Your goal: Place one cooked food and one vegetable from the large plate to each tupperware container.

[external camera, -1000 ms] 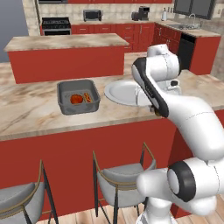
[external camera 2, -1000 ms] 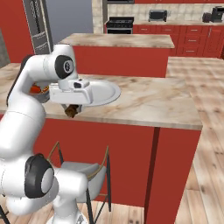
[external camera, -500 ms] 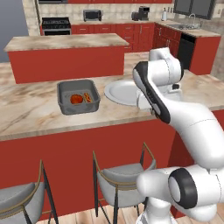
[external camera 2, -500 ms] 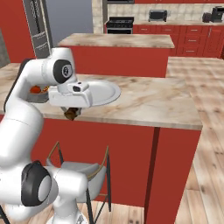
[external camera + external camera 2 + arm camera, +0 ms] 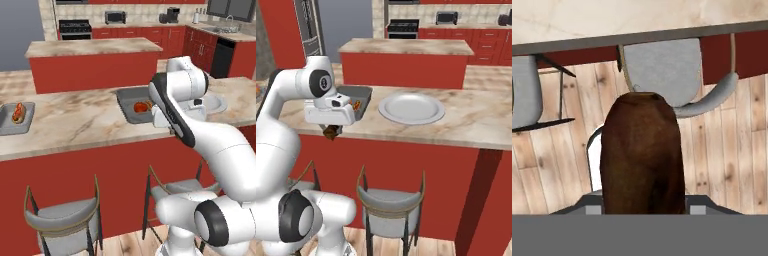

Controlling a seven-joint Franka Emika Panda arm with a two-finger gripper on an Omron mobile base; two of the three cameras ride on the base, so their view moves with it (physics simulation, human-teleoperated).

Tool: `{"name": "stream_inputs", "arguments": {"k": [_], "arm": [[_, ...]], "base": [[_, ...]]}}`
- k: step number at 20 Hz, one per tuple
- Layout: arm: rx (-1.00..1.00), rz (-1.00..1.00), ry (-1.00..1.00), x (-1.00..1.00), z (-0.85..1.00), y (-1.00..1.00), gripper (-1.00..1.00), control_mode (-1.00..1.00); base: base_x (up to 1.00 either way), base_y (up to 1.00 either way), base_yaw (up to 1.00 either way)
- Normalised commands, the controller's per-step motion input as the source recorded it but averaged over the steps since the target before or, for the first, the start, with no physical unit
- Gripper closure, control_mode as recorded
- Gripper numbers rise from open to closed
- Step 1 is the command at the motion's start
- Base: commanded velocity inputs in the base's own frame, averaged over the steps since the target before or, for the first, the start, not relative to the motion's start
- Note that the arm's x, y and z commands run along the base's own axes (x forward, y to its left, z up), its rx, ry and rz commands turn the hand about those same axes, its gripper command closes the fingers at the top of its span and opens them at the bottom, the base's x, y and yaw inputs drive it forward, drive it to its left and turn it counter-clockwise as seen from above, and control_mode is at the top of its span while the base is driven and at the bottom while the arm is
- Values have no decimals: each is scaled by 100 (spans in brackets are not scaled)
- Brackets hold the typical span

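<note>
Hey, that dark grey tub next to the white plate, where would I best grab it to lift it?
Probably the flared rim of the wall away from the plate, coming straight down to straddle it. The dark tub stands upright and lidless, and the orange food lies toward its plate side, so that wall looks free.

You've got beige marbled counter [image 5: 90,120] on red base. Dark grey tub [image 5: 131,104] with orange-red food [image 5: 143,106]. Paler grey tub [image 5: 15,120], red-orange bit inside. Plain white plate [image 5: 411,108]. Brown chunk [image 5: 643,155] over pale wood floor [image 5: 557,170]. Grey stools [image 5: 391,210].
</note>
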Motion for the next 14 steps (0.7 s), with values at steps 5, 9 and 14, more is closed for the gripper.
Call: {"name": "stream_inputs", "arguments": {"k": [5, 9, 14], "arm": [[0, 0, 0, 0, 0, 0, 100, 100], [0, 0, 0, 0, 0, 0, 100, 100], [0, 0, 0, 0, 0, 0, 100, 100]], "base": [[-1, 100, 0], [0, 100, 0], [0, 100, 0]]}}
